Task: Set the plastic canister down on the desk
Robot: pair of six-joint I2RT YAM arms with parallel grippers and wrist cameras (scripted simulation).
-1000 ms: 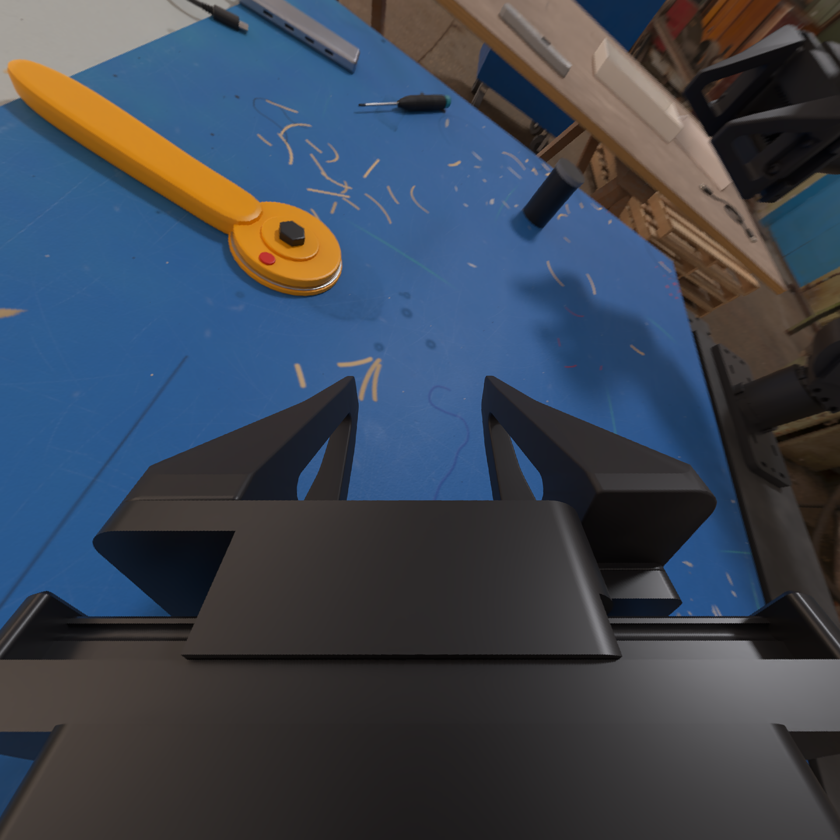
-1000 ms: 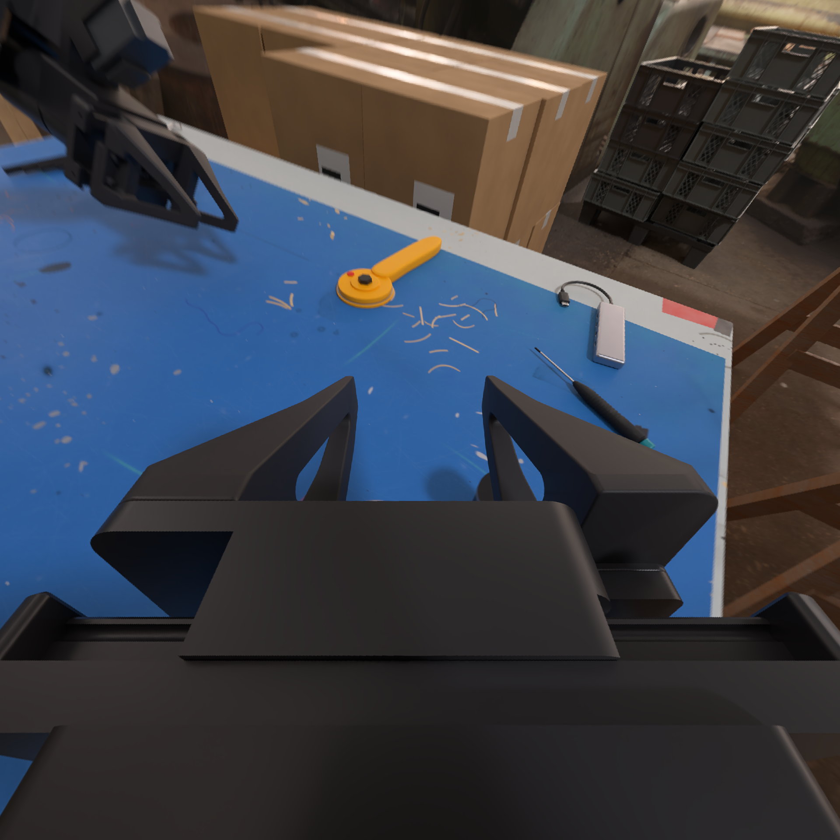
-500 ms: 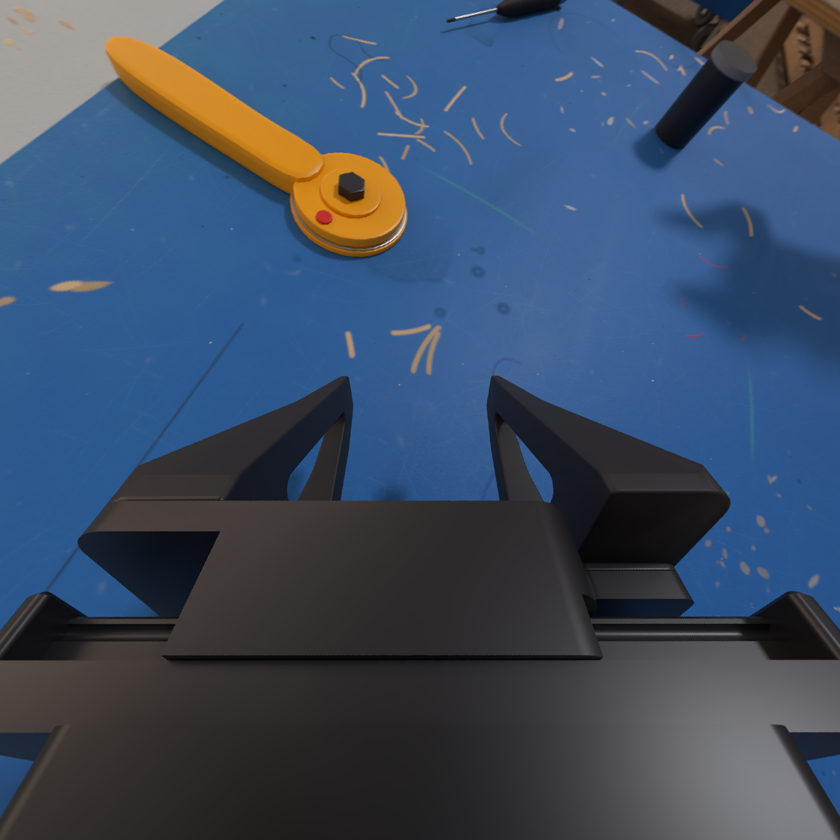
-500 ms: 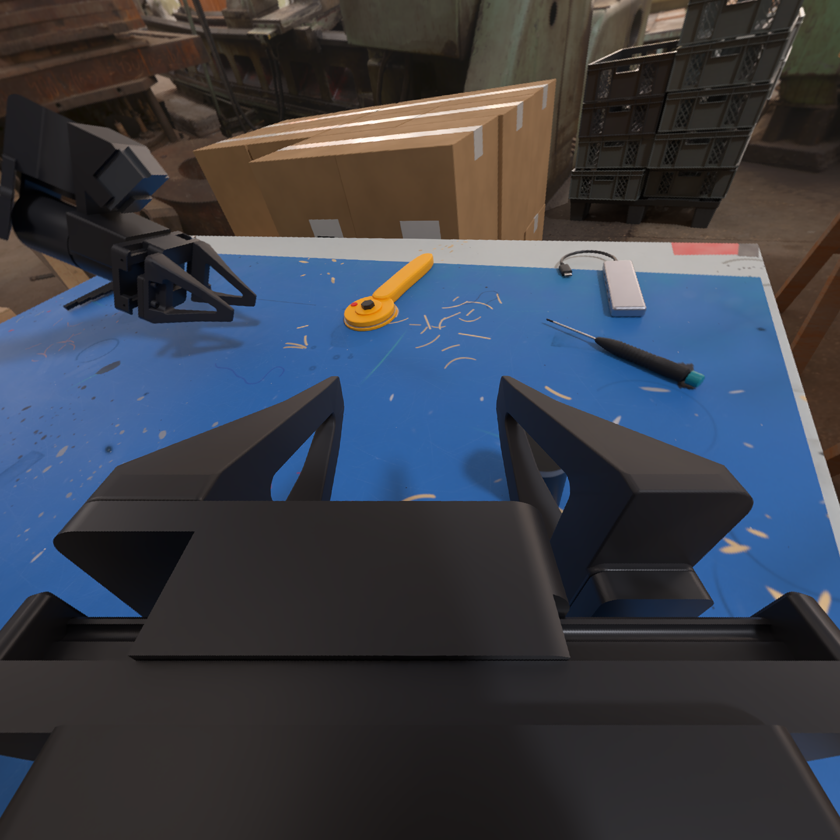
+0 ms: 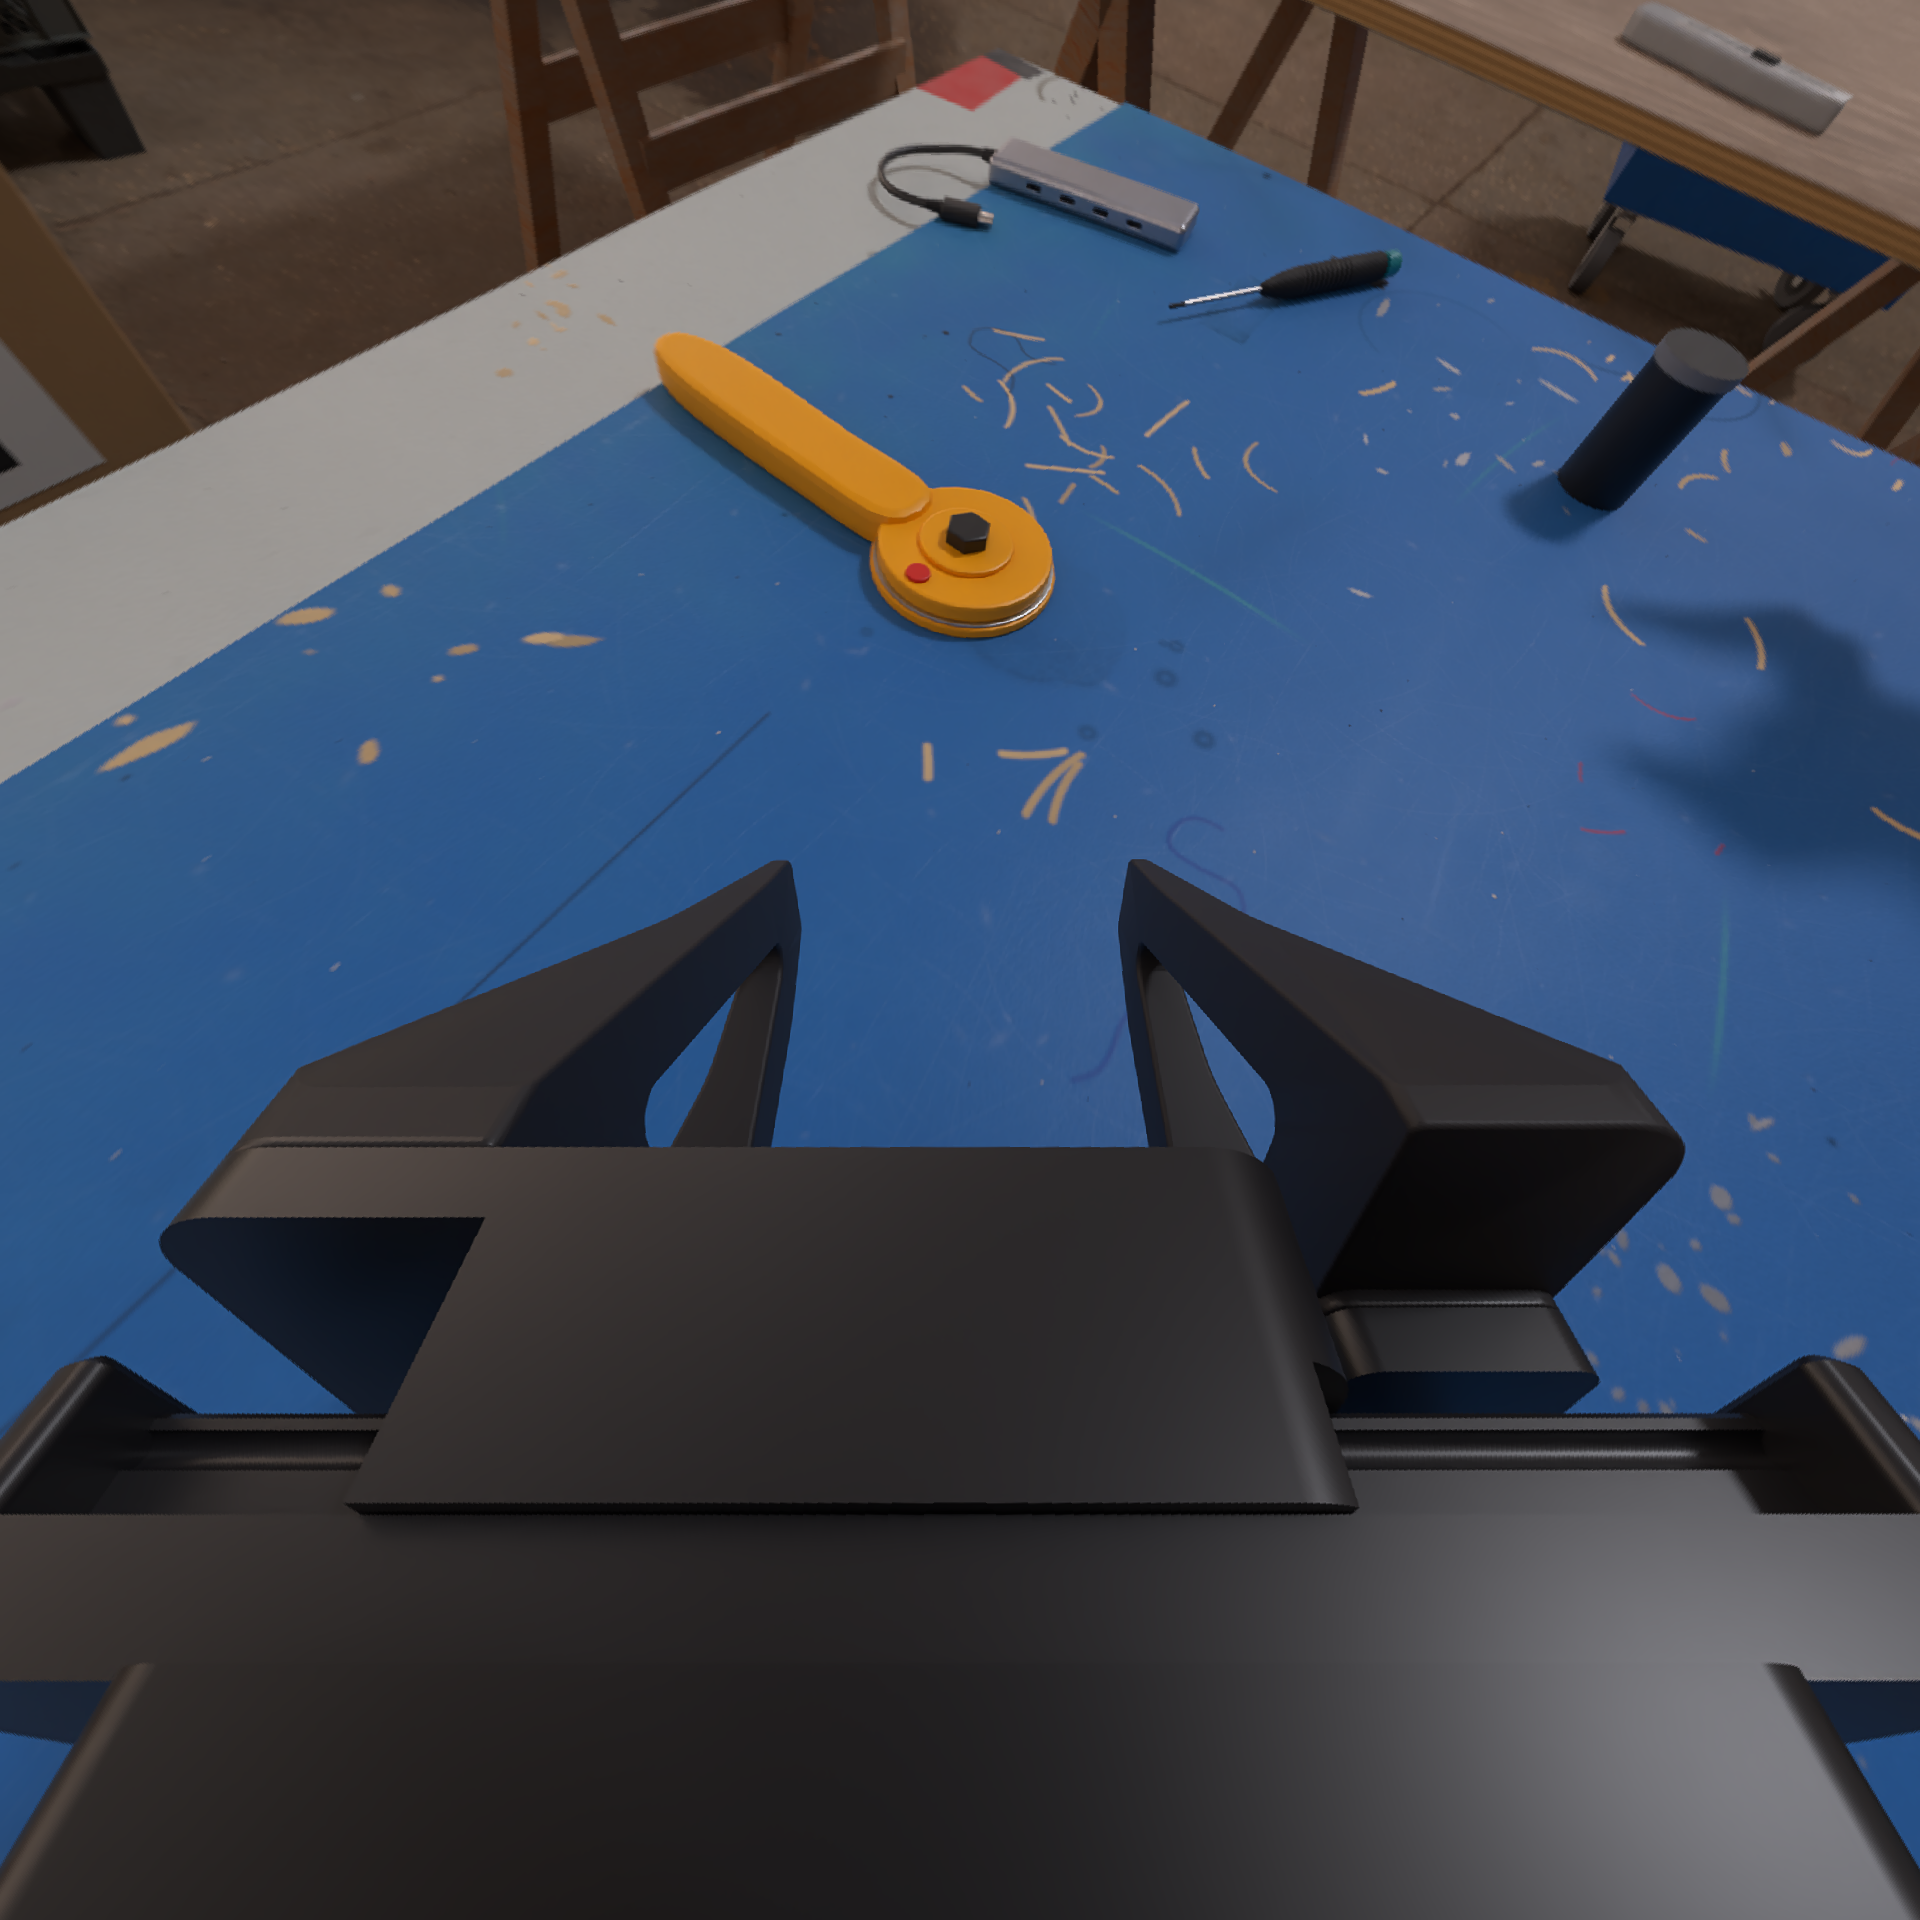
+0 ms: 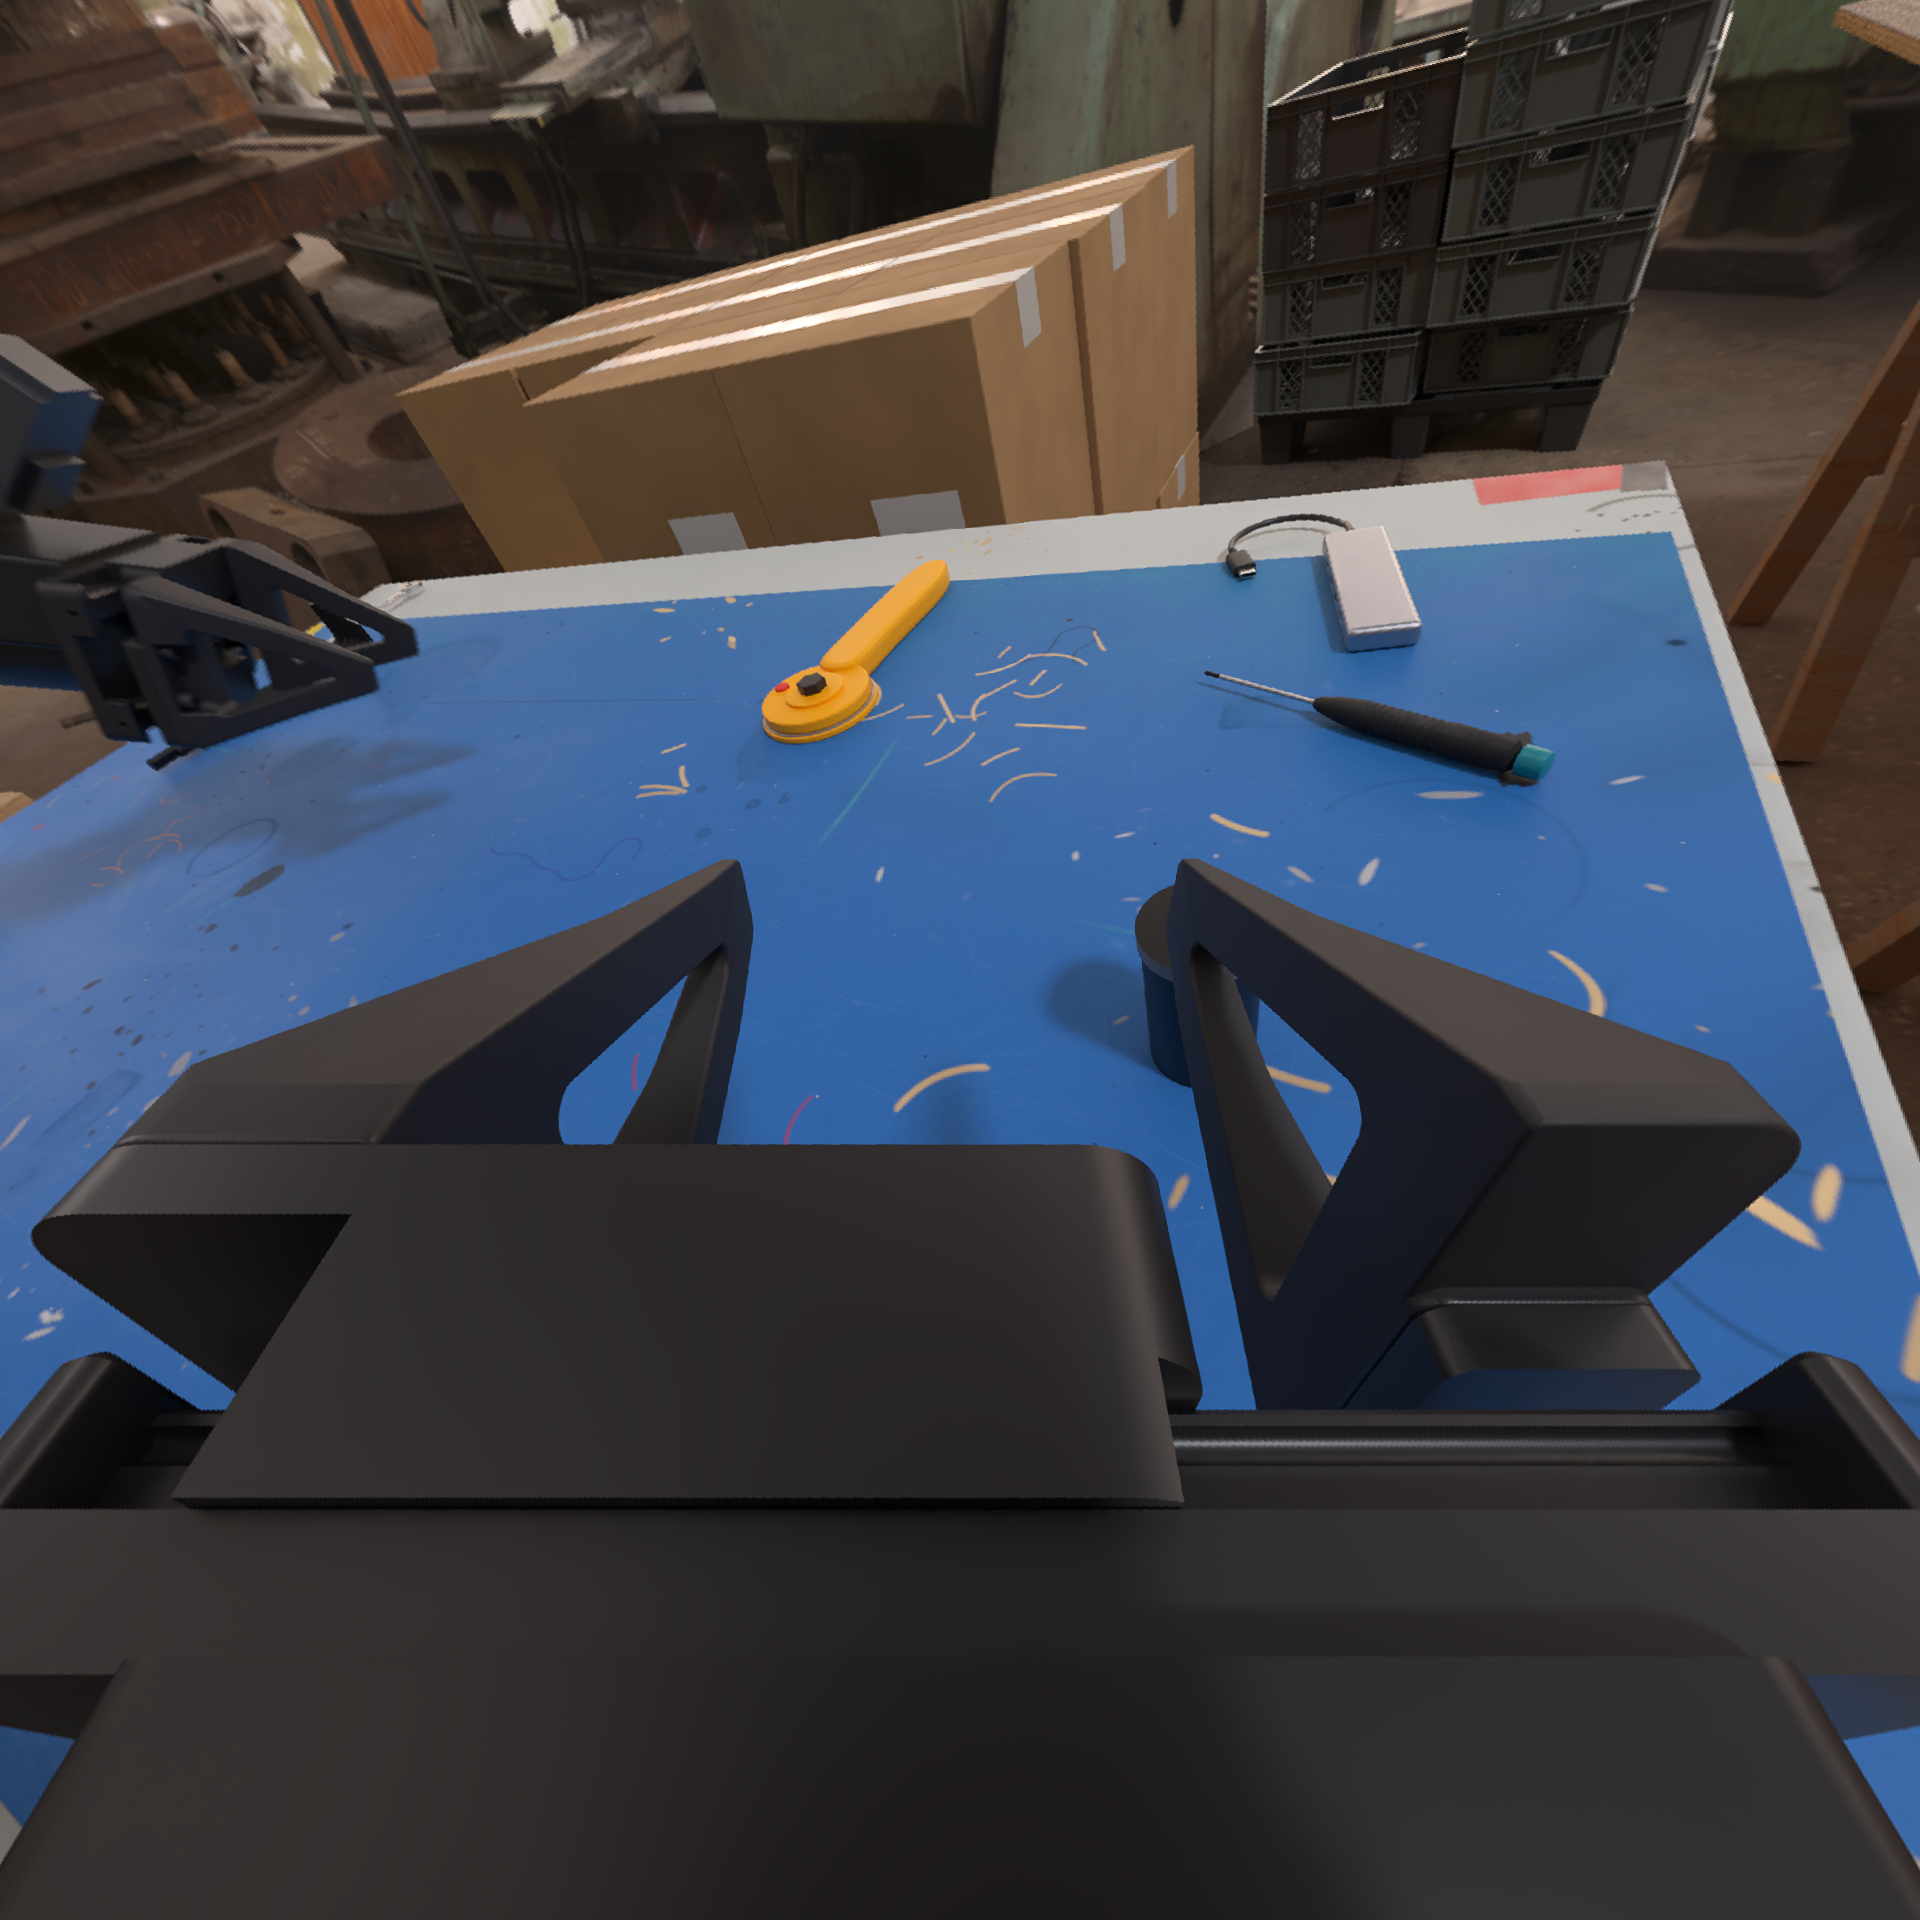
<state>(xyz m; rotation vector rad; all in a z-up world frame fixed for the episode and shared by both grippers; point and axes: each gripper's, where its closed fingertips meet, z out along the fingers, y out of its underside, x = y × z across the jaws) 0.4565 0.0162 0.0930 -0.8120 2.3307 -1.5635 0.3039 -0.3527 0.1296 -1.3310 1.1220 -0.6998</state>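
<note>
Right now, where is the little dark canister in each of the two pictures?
Left wrist view: the canister stands upright at the far right of the blue desk.
Right wrist view: canister just right of centre, partly behind the right finger.
Shared landmark: the orange rotary cutter.

Ahead of the left gripper (image 5: 958, 883), bare blue desk (image 5: 520, 883) lies open up to the orange rotary cutter (image 5: 961, 561) at 12 o'clock. The upright dark canister (image 5: 1647, 421) stands at 2 o'clock, the screwdriver (image 5: 1320, 278) and grey hub (image 5: 1091, 195) beyond. Between the right gripper's (image 6: 961, 883) spread fingers the mat is free; the canister (image 6: 1158, 987) stands partly behind its right finger's tip.
</note>
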